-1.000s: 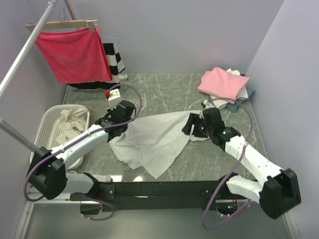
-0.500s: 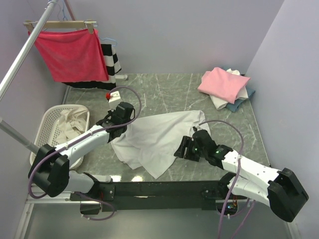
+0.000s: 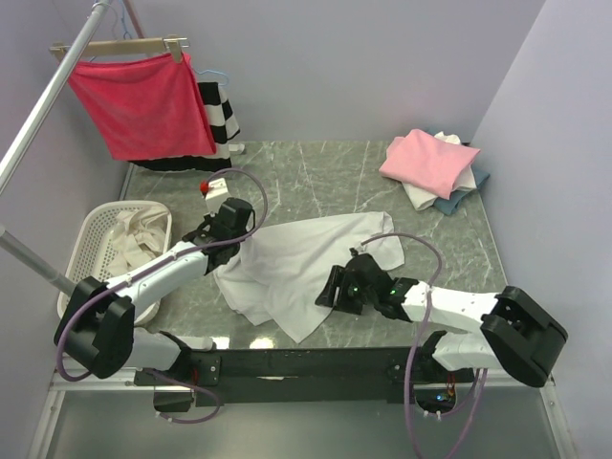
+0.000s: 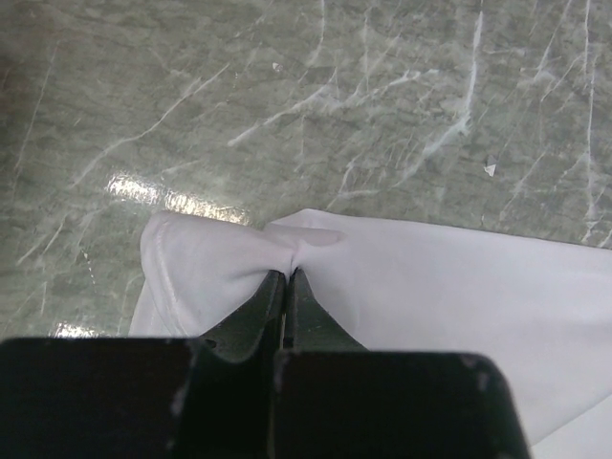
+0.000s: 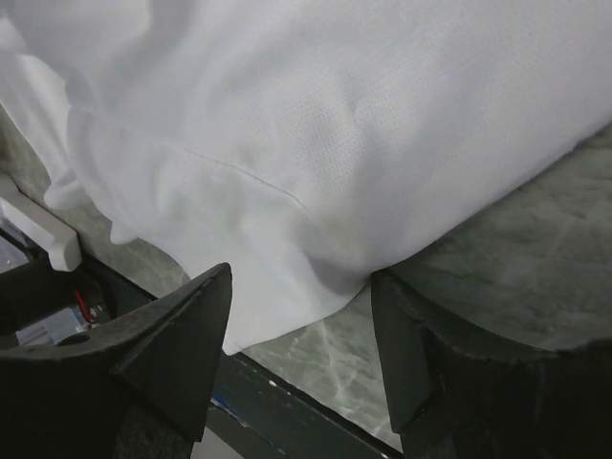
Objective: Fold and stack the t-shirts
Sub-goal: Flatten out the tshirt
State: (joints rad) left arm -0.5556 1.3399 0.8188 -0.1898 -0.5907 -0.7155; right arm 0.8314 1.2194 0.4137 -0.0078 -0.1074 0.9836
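Note:
A white t-shirt (image 3: 292,263) lies spread and rumpled on the green marble table. My left gripper (image 3: 232,241) is shut on its left edge; in the left wrist view the fingers pinch a fold of the white cloth (image 4: 287,251). My right gripper (image 3: 337,287) is open and low at the shirt's near right edge; in the right wrist view the cloth's lower corner (image 5: 287,191) lies between the spread fingers (image 5: 182,335). A stack with a pink t-shirt (image 3: 428,161) on top of white and blue-grey ones sits at the far right.
A white laundry basket (image 3: 91,244) with pale cloth stands at the left. A red cloth on a wooden hanger (image 3: 143,100) and a black-and-white striped garment (image 3: 220,115) hang at the back left. The black base rail (image 3: 316,361) runs along the table's near edge.
My right arm let go of the shirt's right corner, swung back toward the near edge and moved left to the shirt's lower right edge. The left gripper stayed put on the cloth.

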